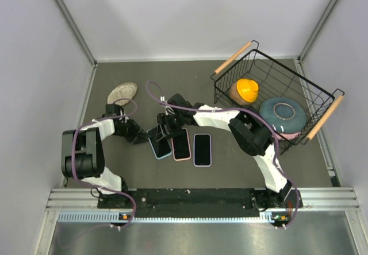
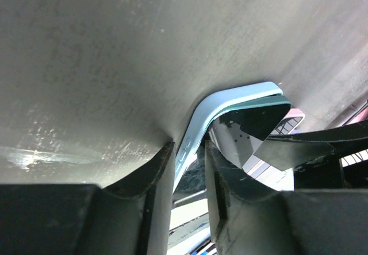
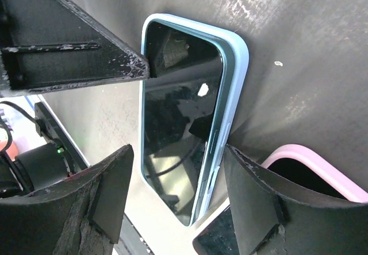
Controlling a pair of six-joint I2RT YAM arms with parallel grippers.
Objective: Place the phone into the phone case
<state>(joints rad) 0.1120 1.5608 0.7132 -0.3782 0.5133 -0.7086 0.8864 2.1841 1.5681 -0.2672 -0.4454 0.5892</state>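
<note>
Lying flat a little left of the middle of the table (image 1: 144, 77), towards its near edge, the phone (image 3: 178, 111) sits screen up inside the light blue phone case (image 3: 238, 60). Its dark glass fills the case, and a teal side with buttons shows just inside one long rim. The left gripper (image 2: 188, 154) is down at table level on the left side of the case. Its two fingers (image 2: 155, 180) stand close on either side of the case's rim near a rounded corner, one outside the rim and one over the phone. The wrist view is too tight and dark there, so I cannot tell whether they truly pinch the rim or only flank it. The right gripper (image 3: 178, 151) hangs over the case from the far side with its fingers (image 3: 253, 203) spread wide, neither gripping anything. Just beside the blue case, towards the right edge, lies a pink case (image 3: 305, 157), and next to that a third phone (image 1: 202, 150). In the far right corner stands a wire basket (image 1: 270, 60) holding an orange object (image 1: 247, 89) and a blue plate (image 1: 282, 112). A woven disc (image 1: 122, 93) lies near the far left corner.
</note>
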